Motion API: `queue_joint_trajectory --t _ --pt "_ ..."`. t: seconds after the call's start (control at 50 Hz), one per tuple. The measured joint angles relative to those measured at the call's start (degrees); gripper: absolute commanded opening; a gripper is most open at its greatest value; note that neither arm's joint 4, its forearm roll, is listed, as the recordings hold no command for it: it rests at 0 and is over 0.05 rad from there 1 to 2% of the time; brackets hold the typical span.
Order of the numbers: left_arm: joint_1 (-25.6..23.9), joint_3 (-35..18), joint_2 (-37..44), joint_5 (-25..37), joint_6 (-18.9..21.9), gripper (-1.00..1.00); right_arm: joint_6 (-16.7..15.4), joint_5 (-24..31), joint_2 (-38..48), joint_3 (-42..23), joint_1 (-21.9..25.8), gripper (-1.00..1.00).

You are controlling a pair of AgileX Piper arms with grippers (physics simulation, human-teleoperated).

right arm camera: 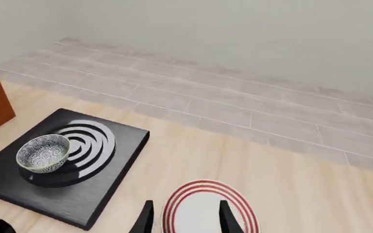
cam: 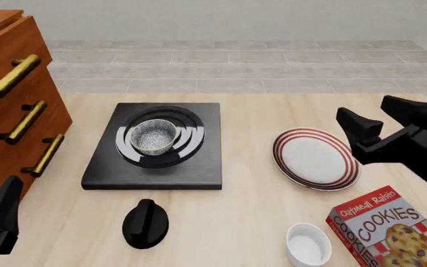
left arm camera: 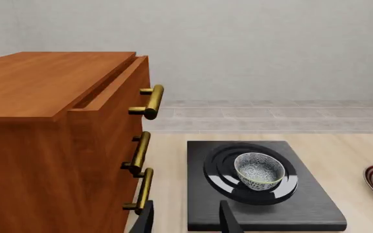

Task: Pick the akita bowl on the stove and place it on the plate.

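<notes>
The akita bowl [cam: 154, 136] sits upright on the stove [cam: 154, 147] burner rings, left of centre in the front view, well apart from the plate [cam: 316, 159] at right. Both grippers, left [left arm camera: 186, 217] and right [right arm camera: 185, 216], hover with fingers spread, holding nothing. Small, rigid, likely light and slick-glazed, the bowl looks best pinched across its rim.

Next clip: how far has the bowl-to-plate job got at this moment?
Nothing is done yet: the bowl sits on the stove burner, and the plate is bare. Nothing is in hand; the right gripper is open beside the plate, the left gripper open short of the stove. Grasp, carry and placement all remain.
</notes>
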Motion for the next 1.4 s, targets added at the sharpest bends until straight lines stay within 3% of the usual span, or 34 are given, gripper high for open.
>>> queue_joint_trajectory --t 0.62,0.96,1.4 --pt "0.0 0.0 0.0 0.0 0.0 1.0 0.35 2.72 18.29 -15.3 11.5 1.0" --pt "0.0 0.0 0.0 0.0 0.0 1.0 2.66 4.89 26.57 -22.43 16.29 1.0" --pt "0.0 0.0 0.0 0.0 0.0 1.0 6.89 9.08 35.1 -31.33 18.87 1.0"
